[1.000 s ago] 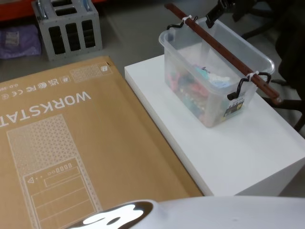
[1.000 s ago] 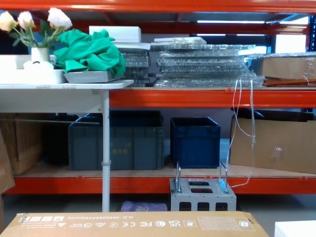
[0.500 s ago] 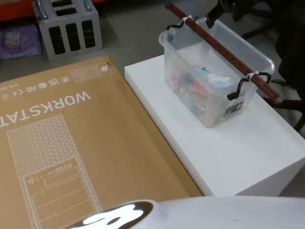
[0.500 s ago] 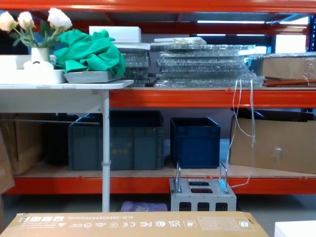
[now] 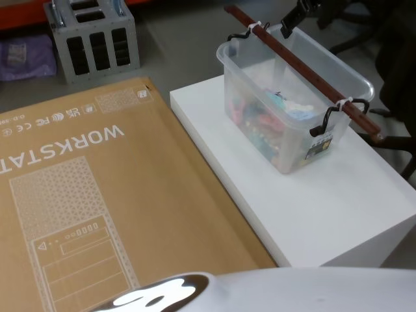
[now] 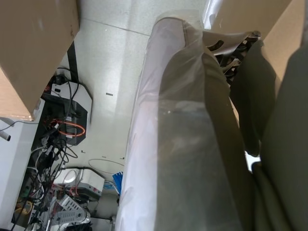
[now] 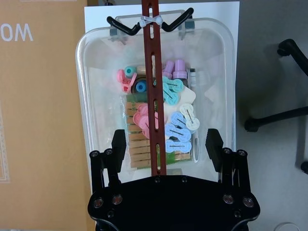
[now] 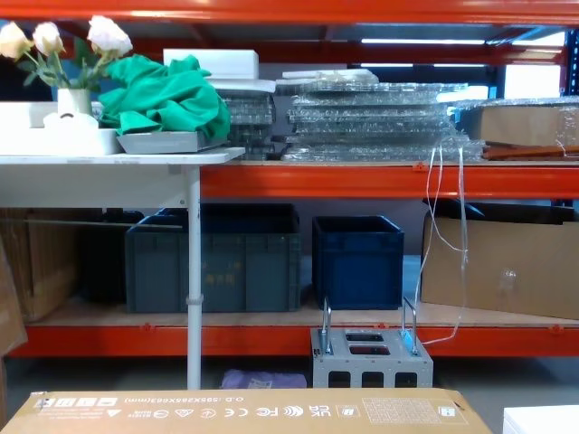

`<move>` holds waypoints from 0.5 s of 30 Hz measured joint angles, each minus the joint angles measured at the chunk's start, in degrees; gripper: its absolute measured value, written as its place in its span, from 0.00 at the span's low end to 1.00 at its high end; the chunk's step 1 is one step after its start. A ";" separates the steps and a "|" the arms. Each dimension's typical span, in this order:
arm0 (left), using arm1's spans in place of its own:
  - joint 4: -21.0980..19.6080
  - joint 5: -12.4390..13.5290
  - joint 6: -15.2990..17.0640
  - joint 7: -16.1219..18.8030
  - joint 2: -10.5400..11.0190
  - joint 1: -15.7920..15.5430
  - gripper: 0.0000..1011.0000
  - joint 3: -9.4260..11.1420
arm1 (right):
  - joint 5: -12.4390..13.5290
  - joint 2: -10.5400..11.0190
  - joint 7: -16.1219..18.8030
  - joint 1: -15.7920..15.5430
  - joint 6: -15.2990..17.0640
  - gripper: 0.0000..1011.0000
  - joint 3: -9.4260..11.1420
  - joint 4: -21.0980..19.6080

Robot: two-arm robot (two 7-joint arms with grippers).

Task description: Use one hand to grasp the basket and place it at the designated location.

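The basket (image 5: 224,57) is a translucent tub with a reddish-brown bar handle (image 5: 305,68) tied across its top. It stands on a white table (image 5: 312,201) and holds coloured clips and small items. My right gripper (image 5: 296,16) hovers over the basket's near end. In the right wrist view the gripper (image 7: 166,144) is open above the basket (image 7: 79,72). Its two black fingers (image 7: 119,144) stand one on each side of the bar handle (image 7: 155,96), clear of it. The left wrist view looks down along a plastic-wrapped part toward the floor.
A large flat cardboard box (image 5: 97,195) lies left of the white table. A grey metal box with holes (image 5: 94,36) sits on the floor behind it. Dark blue crates (image 8: 357,258) stand on the orange shelving. A chair base (image 7: 284,110) is on the floor beside the table.
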 joint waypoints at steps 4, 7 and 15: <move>0.00 0.00 0.00 0.00 0.00 0.00 0.00 0.00 | -0.01 -0.14 0.07 0.00 -0.07 0.99 -0.01 0.14; 0.00 0.00 0.00 0.00 0.00 0.00 0.00 0.00 | -0.12 -0.52 0.26 -0.04 -0.20 0.99 -0.26 0.44; 0.00 0.00 0.00 0.00 0.00 0.00 0.00 0.00 | -0.63 -1.53 0.69 -0.35 -0.89 0.99 -1.32 1.30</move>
